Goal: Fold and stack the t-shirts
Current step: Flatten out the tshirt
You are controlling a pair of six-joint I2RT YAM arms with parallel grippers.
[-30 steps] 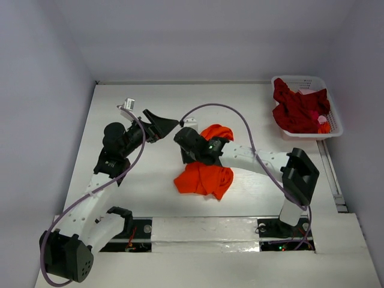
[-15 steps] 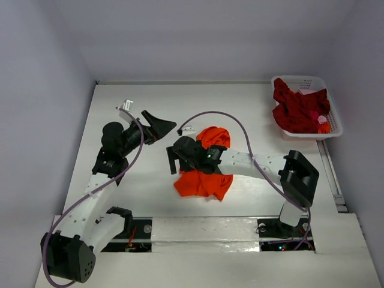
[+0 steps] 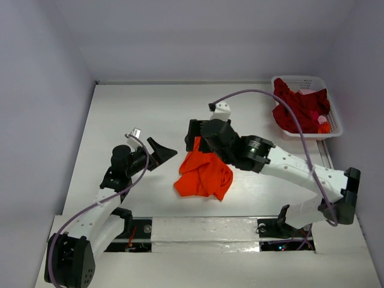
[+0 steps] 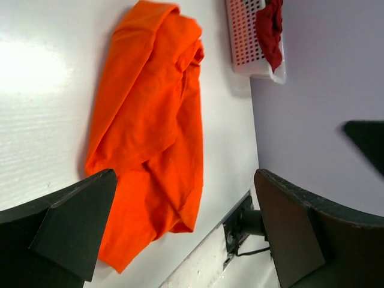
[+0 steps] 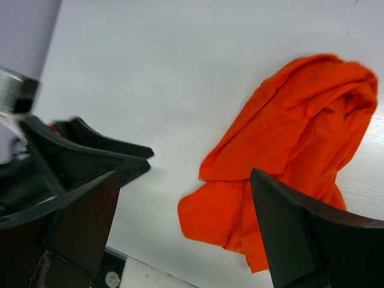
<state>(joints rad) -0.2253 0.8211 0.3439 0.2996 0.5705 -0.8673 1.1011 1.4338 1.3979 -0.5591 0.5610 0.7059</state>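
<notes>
Your top external view looks steeply down from above and behind the arm bases. It stands far enough back to take in the whole table [image 3: 120, 108] and the white basket [image 3: 303, 78] at the far right corner. Your left wrist view sits low and close, rolled sideways, facing across the table toward that basket, its own fingers [image 4: 66, 222] along the bottom edge. Your right wrist view looks down from higher. All three share the orange t-shirt [image 3: 204, 177].
</notes>
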